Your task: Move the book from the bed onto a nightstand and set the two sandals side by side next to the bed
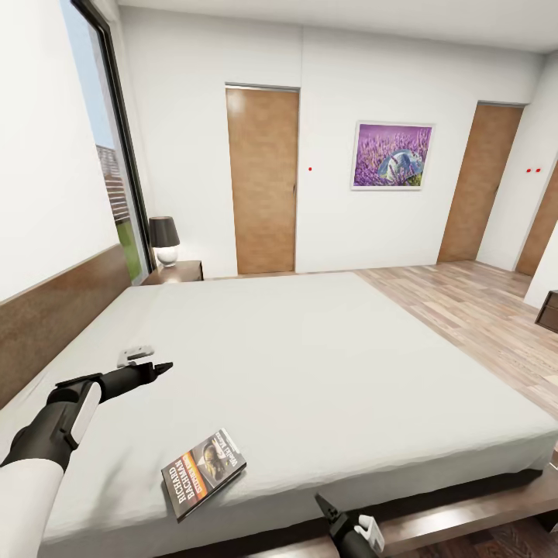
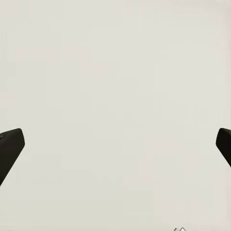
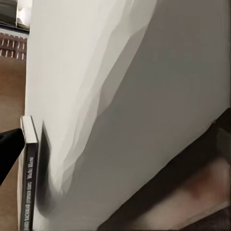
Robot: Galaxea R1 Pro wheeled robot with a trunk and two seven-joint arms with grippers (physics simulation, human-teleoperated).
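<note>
The book point(image 1: 203, 473), a dark paperback with an orange band, lies flat on the bed point(image 1: 333, 364) near its front edge. My left gripper point(image 1: 161, 367) hovers over the mattress to the book's upper left, apart from it. In the left wrist view its fingertips point(image 2: 10, 144) stand wide open over bare mattress. My right gripper point(image 1: 328, 510) is low at the bed's front edge, right of the book. The right wrist view has one fingertip point(image 3: 9, 149) at the frame edge beside the book's spine point(image 3: 30, 183), holding nothing. A nightstand point(image 1: 178, 271) stands at the bed's far corner. The sandals are out of view.
A black-shaded lamp point(image 1: 164, 239) stands on the nightstand beside a tall window point(image 1: 108, 155). Two brown doors point(image 1: 262, 180) and a lavender picture point(image 1: 391, 155) are on the far wall. Wood floor point(image 1: 480, 310) lies right of the bed, with a dark cabinet point(image 1: 549, 310) at its edge.
</note>
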